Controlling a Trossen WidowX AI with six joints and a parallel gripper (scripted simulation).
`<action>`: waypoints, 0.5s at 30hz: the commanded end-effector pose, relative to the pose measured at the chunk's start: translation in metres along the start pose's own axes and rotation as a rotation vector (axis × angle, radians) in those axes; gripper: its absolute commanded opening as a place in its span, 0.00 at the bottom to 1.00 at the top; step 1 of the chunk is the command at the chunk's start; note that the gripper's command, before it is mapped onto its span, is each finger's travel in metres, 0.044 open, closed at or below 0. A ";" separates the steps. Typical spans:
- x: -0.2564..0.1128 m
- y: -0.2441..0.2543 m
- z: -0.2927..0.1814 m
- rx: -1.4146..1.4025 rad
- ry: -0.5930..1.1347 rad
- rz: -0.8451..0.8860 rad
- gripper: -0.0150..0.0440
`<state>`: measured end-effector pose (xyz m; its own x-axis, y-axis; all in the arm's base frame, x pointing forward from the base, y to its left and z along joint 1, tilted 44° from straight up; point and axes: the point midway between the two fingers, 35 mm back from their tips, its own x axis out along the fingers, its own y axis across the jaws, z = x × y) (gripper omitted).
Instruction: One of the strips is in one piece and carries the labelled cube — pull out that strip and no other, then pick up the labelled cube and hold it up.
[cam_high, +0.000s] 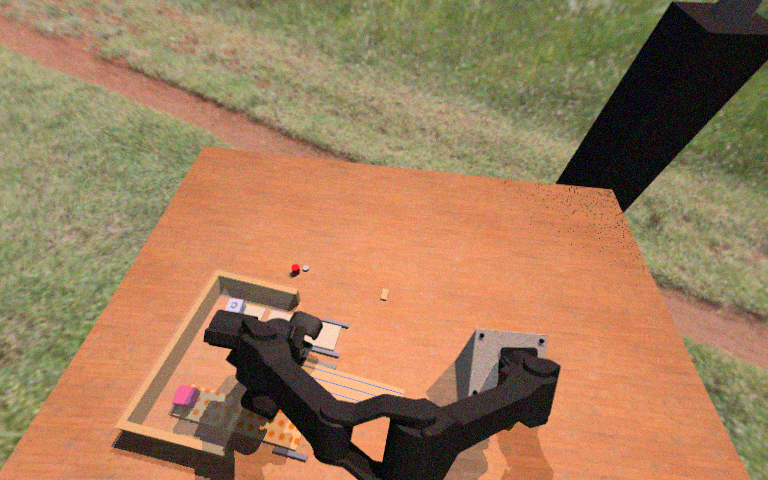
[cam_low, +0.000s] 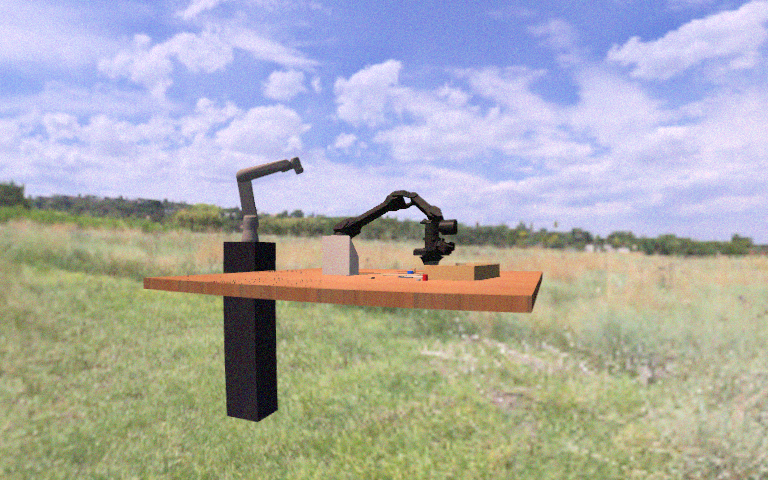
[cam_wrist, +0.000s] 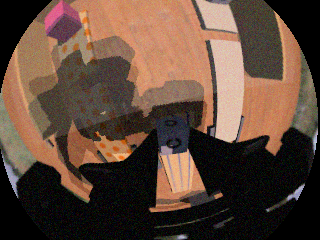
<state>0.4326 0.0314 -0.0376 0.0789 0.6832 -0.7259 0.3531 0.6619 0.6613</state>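
Observation:
My gripper (cam_low: 431, 261) (cam_wrist: 169, 130) is low inside the tray, its fingers shut on a lavender-grey cube (cam_wrist: 173, 134) marked C. The cube's sides meet both fingers in the wrist view; the top view has it hidden behind the arm. The blue-striped strip (cam_high: 345, 379) (cam_wrist: 177, 172) runs out from below the cube. Whether the cube is off the strip I cannot tell. The plain pale strip (cam_high: 323, 337) (cam_wrist: 227, 80) shows a gap, with another C cube (cam_high: 234, 306) at its far end. A dotted strip (cam_high: 286, 433) (cam_wrist: 115, 149) has a pink cube (cam_high: 184, 396) (cam_wrist: 62, 23) at its far end.
The wooden tray wall (cam_high: 169, 352) (cam_low: 453, 272) surrounds the strips' far ends. Grey guide rails (cam_high: 289, 453) flank the strips. A red cylinder (cam_high: 295, 270) (cam_low: 424, 277), a small white piece (cam_high: 305, 268) and a tan chip (cam_high: 384, 294) lie outside the tray. A blue object (cam_low: 410, 272) shows near it.

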 end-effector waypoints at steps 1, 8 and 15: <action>0.000 0.000 0.000 0.000 0.000 0.000 0.35; -0.016 -0.008 -0.018 0.003 0.001 -0.001 0.25; -0.035 -0.017 -0.043 0.008 0.004 -0.001 0.25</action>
<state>0.3940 0.0148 -0.0225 0.0692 0.6865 -0.7239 0.3615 0.6590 0.6596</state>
